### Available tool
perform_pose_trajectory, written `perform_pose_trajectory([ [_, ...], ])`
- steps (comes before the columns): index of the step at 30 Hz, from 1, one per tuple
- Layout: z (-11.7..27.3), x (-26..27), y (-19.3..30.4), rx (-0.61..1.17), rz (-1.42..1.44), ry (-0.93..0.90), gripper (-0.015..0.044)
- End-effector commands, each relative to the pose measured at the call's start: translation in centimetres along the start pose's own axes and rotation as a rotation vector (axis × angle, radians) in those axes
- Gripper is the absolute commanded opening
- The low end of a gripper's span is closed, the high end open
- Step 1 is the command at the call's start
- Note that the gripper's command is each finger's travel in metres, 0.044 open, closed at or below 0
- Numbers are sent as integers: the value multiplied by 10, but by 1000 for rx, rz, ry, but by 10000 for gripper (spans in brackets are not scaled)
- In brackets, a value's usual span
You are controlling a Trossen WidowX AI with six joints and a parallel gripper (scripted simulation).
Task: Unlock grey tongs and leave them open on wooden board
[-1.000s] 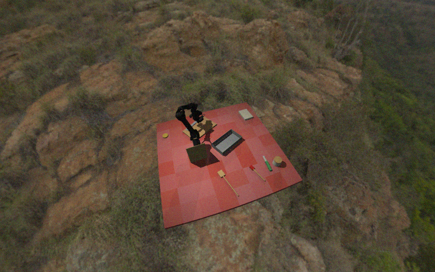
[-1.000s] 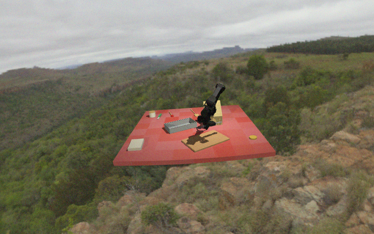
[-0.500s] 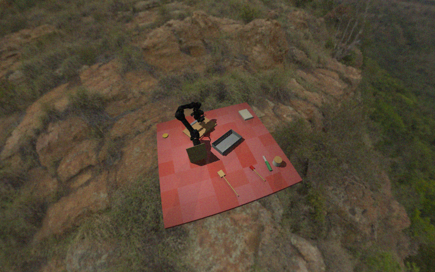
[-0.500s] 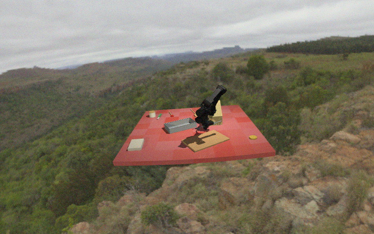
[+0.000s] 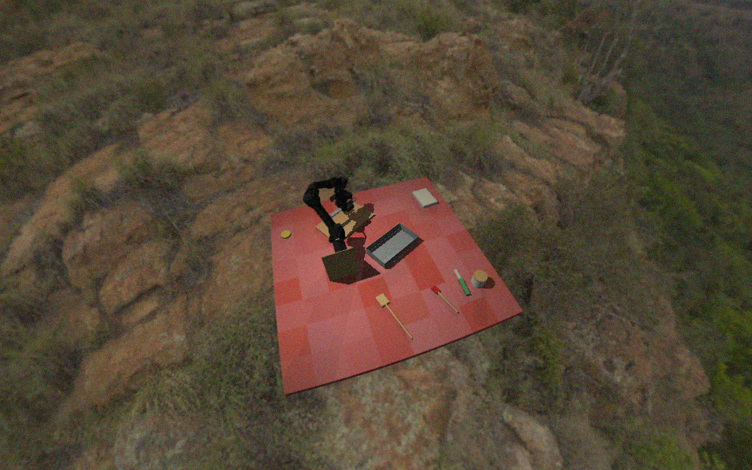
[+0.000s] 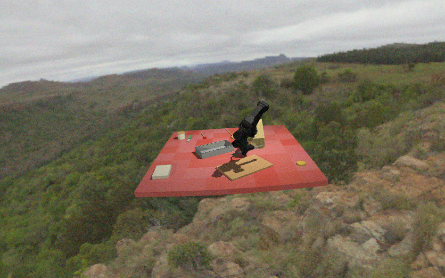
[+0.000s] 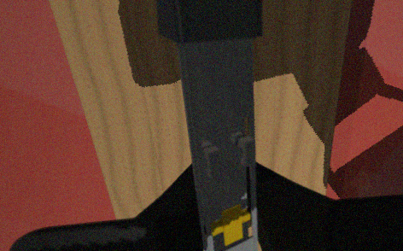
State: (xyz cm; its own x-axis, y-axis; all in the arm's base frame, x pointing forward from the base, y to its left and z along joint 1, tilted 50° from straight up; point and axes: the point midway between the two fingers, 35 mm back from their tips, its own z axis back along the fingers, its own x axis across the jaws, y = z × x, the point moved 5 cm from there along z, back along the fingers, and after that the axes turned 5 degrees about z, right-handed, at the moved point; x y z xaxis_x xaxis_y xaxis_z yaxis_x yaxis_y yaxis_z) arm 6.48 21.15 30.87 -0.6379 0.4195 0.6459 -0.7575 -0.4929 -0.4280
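- Got the gripper [image 5: 346, 205] [image 6: 244, 151] [image 7: 219, 163] clenched on the grey tongs [image 5: 336, 211] [image 6: 259, 146] [image 7: 219, 98], with black fingers on both sides of the metal in the wrist view.
- Holding them up off the roasting tin, in the air around the wooden board [image 5: 341, 218] [image 6: 257, 167] [image 7: 149, 128]. Can't tell how steeply they're tilted, or whether the lock is off.
- Can make out a dark block [image 7: 211, 19] at the far end of the tongs in the wrist shot, plus a bright yellow piece [image 7: 235, 230] down near the fingers.
- Bending the black arm [image 5: 316, 209] [image 6: 251, 120] high over the table [image 5: 338, 350] [image 6: 286, 151], casting a chunky shadow across part of the board.
- Found the grey roasting tin [image 5: 393, 247] [image 6: 214, 151] near the board, sitting upright with nothing in it.
- Also spotted a big tan block [image 5: 341, 265] [image 6: 260, 134] close to the foot of the arm.
- Further out, see a yellow disc [image 5: 285, 234] [image 6: 300, 162] off one end of the board, and a pale slab [image 5: 424, 197] [image 6: 161, 171] near a table corner.
- Past the tin, get a wooden spatula [image 5: 393, 316] [image 6: 231, 136], a red-headed utensil [image 5: 444, 299] [image 6: 203, 135], a green-handled knife [image 5: 462, 283] [image 6: 189, 138] and, just beside that, a pale jar with a tan lid [image 5: 479, 280] [image 6: 181, 135].
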Motion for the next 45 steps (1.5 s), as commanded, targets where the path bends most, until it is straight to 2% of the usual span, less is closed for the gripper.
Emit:
perform_pose_trajectory([
  [1, -7, -1, 0, 1, -7, 4, -150],
  [33, -52, -1, 2, -1, -9, -1, -150],
  [45, -51, 0, 2, 2, -4, -3, 165],
])
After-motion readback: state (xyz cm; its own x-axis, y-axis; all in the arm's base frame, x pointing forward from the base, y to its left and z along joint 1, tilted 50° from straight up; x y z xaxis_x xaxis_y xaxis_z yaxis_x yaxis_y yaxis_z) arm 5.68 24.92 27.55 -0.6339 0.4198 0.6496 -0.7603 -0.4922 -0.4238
